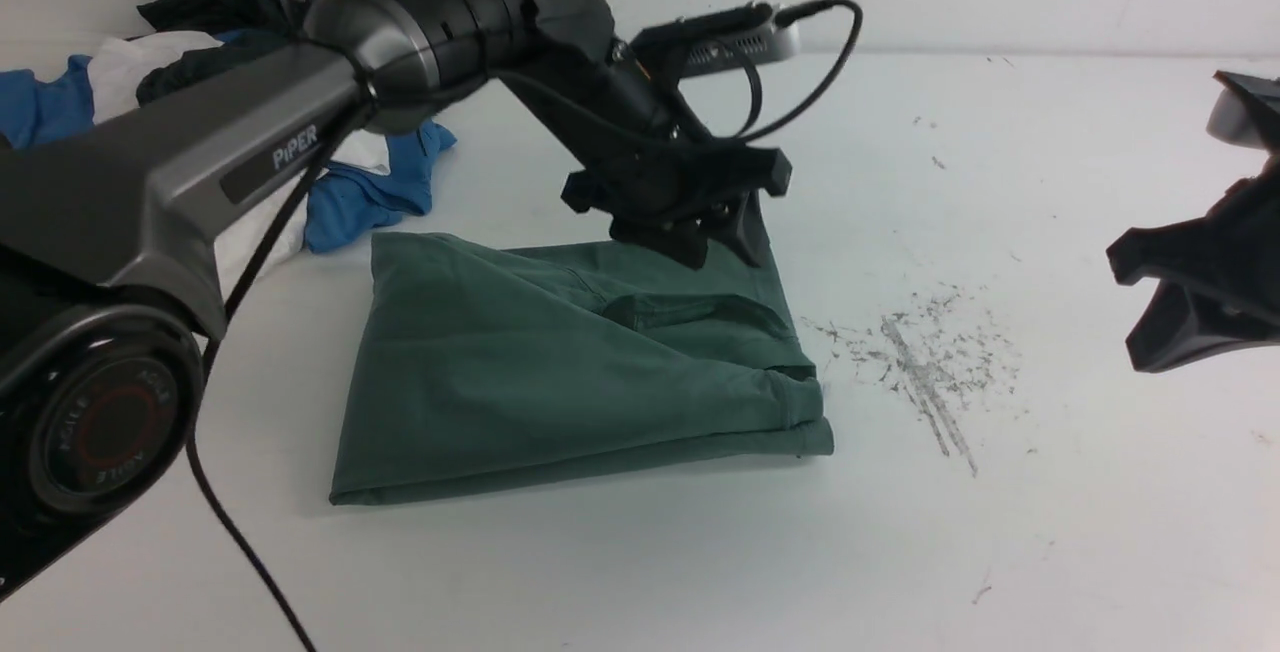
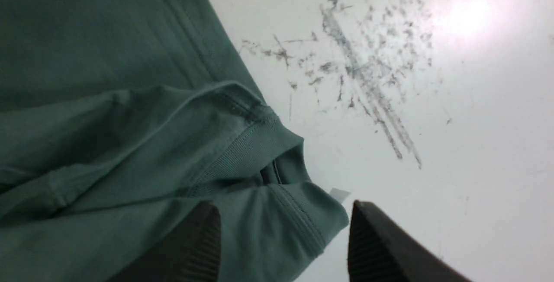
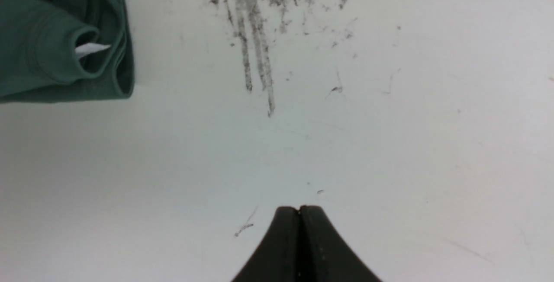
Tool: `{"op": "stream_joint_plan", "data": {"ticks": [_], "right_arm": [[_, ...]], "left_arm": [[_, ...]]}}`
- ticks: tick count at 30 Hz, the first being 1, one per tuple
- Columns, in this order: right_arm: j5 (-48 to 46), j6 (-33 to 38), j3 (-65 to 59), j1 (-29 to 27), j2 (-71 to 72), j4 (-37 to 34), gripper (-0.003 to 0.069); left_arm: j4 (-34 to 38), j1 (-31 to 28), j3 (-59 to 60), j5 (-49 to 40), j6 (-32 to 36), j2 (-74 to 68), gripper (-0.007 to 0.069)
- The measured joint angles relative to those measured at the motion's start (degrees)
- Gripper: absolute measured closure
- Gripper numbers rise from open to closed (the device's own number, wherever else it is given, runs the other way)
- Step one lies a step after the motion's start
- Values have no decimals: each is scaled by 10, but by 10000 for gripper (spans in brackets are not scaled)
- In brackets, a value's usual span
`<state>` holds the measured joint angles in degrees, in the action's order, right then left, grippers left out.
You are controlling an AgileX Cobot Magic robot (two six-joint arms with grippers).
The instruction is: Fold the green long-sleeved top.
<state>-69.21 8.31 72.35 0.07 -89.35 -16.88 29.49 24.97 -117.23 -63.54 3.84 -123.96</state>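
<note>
Left gripper hung over the far right corner of the green long-sleeved top in the front view, its arm reaching across from the left. We noted the top lying folded into a thick rectangle in the middle of the table, hems and collar stacked at its right end, beside a patch of grey scuff marks. Right gripper sat at the right edge of view, well apart from the cloth. We took that as parked clear so it would not drag the fold. A heap of other clothes, blue, white and dark, lay at the far left, just beside the top's far left corner.

Left wrist view: the two fingers stood wide apart, straddling the ribbed collar end, with no cloth pinched between them. White label peeked out at the collar. We could not tell whether the pads touched the fabric.

Right wrist view: the jaws were pressed together, holding nothing, over bare table. The top's collar end lay off to one side, label showing in the neck opening.

Our judgement: the fold looked nearly complete. The layers at the collar end sat loose and bulging, so any next touch would want to be a light press, or the stack could slip open.
</note>
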Motion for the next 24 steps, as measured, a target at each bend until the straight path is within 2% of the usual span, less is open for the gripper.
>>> {"op": "stream_joint_plan", "data": {"ticks": [3,6,8,10,14,19,24], "right_arm": [[-9,15,0,0,4,-18,668],[-12,22,0,0,9,-27,668],[-12,26,0,0,20,-29,668],[-12,29,-2,0,42,-29,668],[-12,31,-27,0,136,-26,668],[-4,32,-108,0,297,-20,668],[154,48,-272,0,502,-19,668]], "left_arm": [[0,-16,-57,-55,0,0,239],[-1,-42,-118,-70,0,3,277],[-3,-64,-140,-72,-1,17,340],[-6,-84,-143,-74,-5,40,438],[-15,-115,-112,-75,-6,104,595],[-55,-122,-31,-79,18,178,629],[-97,-122,24,-86,30,210,629]]}}
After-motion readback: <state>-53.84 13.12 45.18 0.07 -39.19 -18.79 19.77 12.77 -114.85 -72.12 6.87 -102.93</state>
